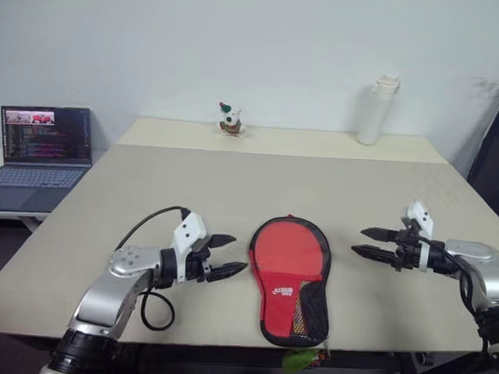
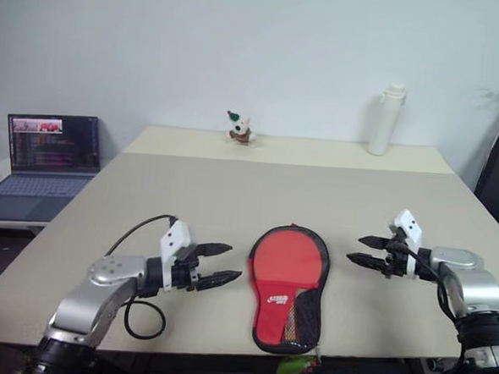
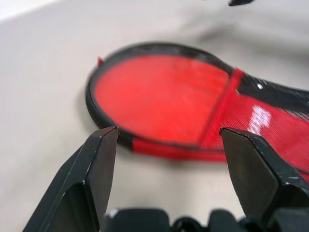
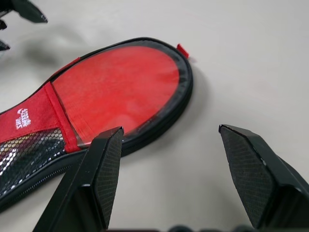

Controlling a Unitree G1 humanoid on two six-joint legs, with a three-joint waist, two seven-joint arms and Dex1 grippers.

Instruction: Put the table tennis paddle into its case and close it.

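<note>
The case (image 1: 291, 274) lies flat, seemingly zipped, between the partly open, empty left hand (image 1: 226, 258) and right hand (image 1: 366, 243).

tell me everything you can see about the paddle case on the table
The case is a soft, paddle-shaped fabric cover, red on its upper face with a black rim, a mesh patch and white lettering at the narrow handle end. It lies flat near the front edge of the table, round end pointing away from the robot, and looks closed. It sits between the left gripper and right gripper; both are open and neither touches it.
</note>
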